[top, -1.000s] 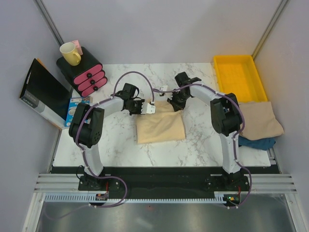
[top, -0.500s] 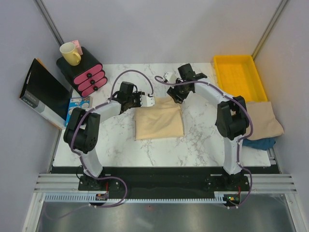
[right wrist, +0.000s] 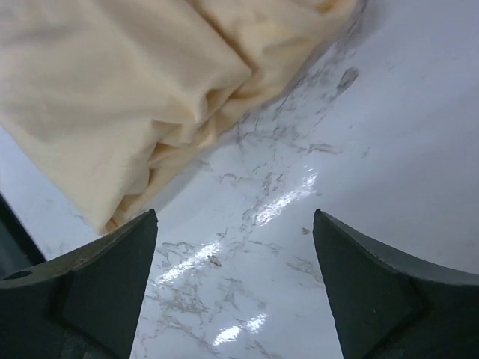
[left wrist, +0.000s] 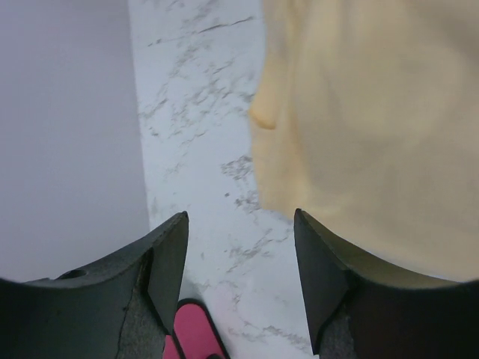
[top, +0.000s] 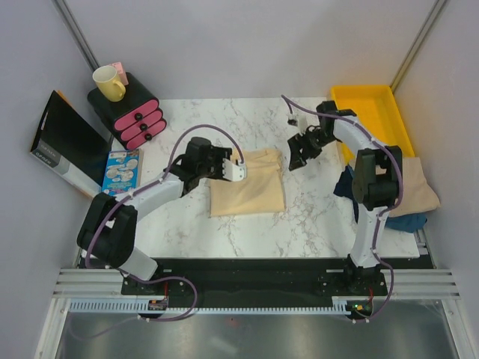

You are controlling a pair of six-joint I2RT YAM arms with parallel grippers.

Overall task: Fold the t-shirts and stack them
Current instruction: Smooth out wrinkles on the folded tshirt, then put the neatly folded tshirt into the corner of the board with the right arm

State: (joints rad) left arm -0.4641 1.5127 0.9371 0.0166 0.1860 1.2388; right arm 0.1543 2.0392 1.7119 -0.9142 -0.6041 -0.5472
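Observation:
One cream t-shirt (top: pixel 247 185) lies folded in a rough square mid-table. My left gripper (top: pixel 226 167) hovers at its upper left edge, open and holding nothing. In the left wrist view, this gripper (left wrist: pixel 239 250) stands over bare marble, with the t-shirt (left wrist: pixel 374 120) off to the right. My right gripper (top: pixel 297 157) is a short way right of the shirt, open wide and empty. In the right wrist view, this gripper (right wrist: pixel 236 258) is above marble and the shirt's bunched edge (right wrist: pixel 127 82) lies upper left. A second beige t-shirt (top: pixel 409 187) lies at the table's right edge.
A yellow tray (top: pixel 372 91) sits at the back right. A dark teal cloth (top: pixel 398 222) shows under the beige shirt. Pink drawers (top: pixel 138 120) with a yellow mug (top: pixel 109 82) stand back left, beside a black box (top: pixel 66 142) and a blue packet (top: pixel 121 167).
Both grippers opened and let go of the cream t-shirt's top edge. The right arm swung right, away from the shirt; the left gripper moved up. The shirt now lies flat.

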